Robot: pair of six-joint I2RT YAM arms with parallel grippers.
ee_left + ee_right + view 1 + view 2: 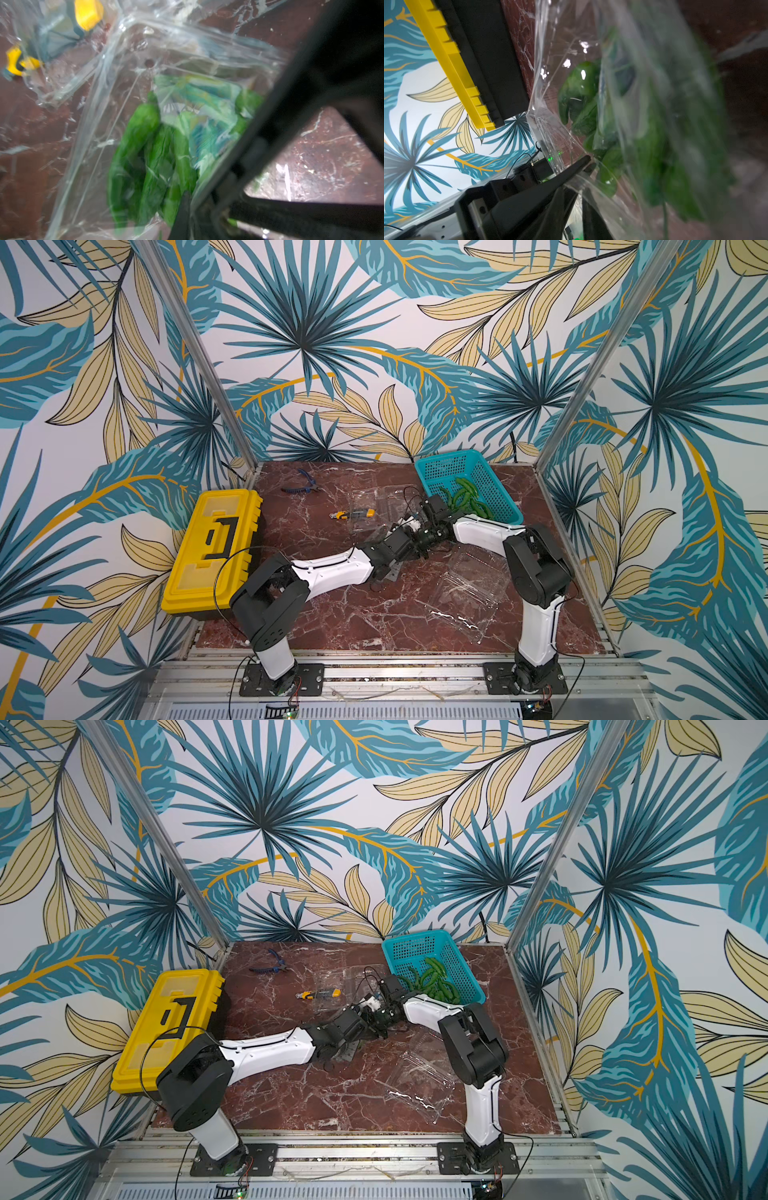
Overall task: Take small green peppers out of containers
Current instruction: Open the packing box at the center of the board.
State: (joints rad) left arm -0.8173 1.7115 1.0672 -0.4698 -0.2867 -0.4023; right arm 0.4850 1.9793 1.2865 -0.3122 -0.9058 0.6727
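Peppers (137,145) lie inside the container (116,68) at the middle of the table (332,614). Left tool (185,197) is pressed together on its rim. Right tool (588,163) sits at another edge, and I cannot tell whether it pinches. Peel the halves apart slowly, because thin plastic slips and springs back.

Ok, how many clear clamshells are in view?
3: an open empty clamshell beside the right arm, a second empty clamshell by the utility knife, a pepper-filled clamshell where that arm meets the left arm. Some may be hidden.
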